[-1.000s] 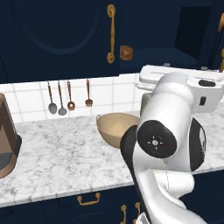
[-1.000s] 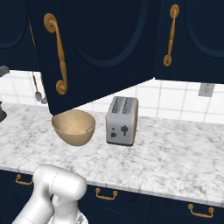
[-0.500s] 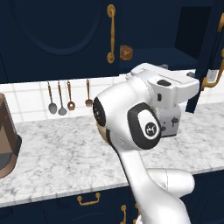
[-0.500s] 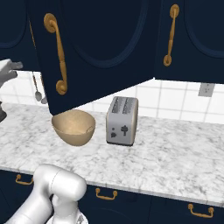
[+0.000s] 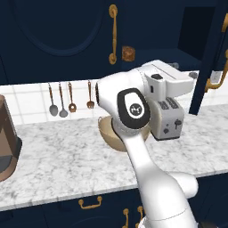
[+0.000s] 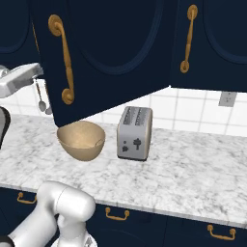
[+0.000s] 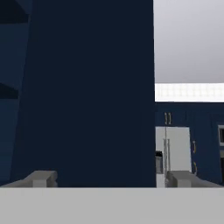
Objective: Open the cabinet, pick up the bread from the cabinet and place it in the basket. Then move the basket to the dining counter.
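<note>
The cabinet point(image 6: 111, 53) is standing open: one navy door is swinging out over the counter point(image 6: 193, 169) in the right base view, its brass handle point(image 6: 64, 62) facing the camera, and in the left base view the door edge point(image 5: 209, 58) is showing at the right with a dark opening beside it. On the cabinet's bottom shelf, the bread point(image 5: 128, 53) is sitting as a small brown lump just right of the closed door's handle point(image 5: 113, 33).

The basket point(image 6: 81, 140) is resting on the marbled counter, just left of the toaster point(image 6: 135, 133) and apart from it. In the left base view the arm is covering most of the basket point(image 5: 107, 131), and the toaster point(image 5: 167, 120) is peeking out behind the wrist.

The gripper point(image 7: 109, 177) is holding its fingers point(image 7: 41, 178) spread wide with nothing between them; in the hand view it is facing a flat navy panel, with a pale wall and distant navy units to the right. The hand is also showing at the left edge of the right base view, level with the door's lower half.

Utensils point(image 5: 62, 100) are hanging on the tiled wall, and a brown appliance point(image 5: 6, 138) is standing at the counter's left end.
</note>
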{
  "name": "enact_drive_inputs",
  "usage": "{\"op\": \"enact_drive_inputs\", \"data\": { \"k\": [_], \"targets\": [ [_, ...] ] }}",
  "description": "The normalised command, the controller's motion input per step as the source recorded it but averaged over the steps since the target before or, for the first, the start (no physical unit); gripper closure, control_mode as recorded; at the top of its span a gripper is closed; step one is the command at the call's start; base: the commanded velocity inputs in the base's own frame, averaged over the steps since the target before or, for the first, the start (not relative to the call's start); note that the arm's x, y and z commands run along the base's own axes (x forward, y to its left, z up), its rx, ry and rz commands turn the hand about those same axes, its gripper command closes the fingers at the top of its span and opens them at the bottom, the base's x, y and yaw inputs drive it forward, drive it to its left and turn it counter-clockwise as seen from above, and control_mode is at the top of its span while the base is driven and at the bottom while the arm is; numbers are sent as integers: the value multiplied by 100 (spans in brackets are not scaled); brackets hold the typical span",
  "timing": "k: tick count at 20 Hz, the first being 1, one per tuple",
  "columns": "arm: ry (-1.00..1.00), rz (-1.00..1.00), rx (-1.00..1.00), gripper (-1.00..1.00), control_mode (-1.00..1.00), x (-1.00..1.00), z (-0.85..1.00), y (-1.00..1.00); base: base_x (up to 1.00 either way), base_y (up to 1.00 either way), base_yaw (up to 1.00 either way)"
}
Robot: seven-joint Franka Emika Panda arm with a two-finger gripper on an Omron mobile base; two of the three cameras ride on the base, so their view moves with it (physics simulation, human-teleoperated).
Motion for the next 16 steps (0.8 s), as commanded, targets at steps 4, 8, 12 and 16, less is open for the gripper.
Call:
{"op": "enact_drive_inputs", "data": {
  "k": [4, 8, 12, 16],
  "targets": [
    [-2, -10, 0, -100, -100, 1, -20, -51, 0, 0, 0],
    [-2, -7, 0, -100, -100, 0, -4, -61, 0, 0, 0],
    [0, -1, 1, -100, -100, -16, 0, -78, 0, 0, 0],
    [0, -5, 0, -100, -100, -31, 0, -75, 0, 0, 0]
  ]
}}
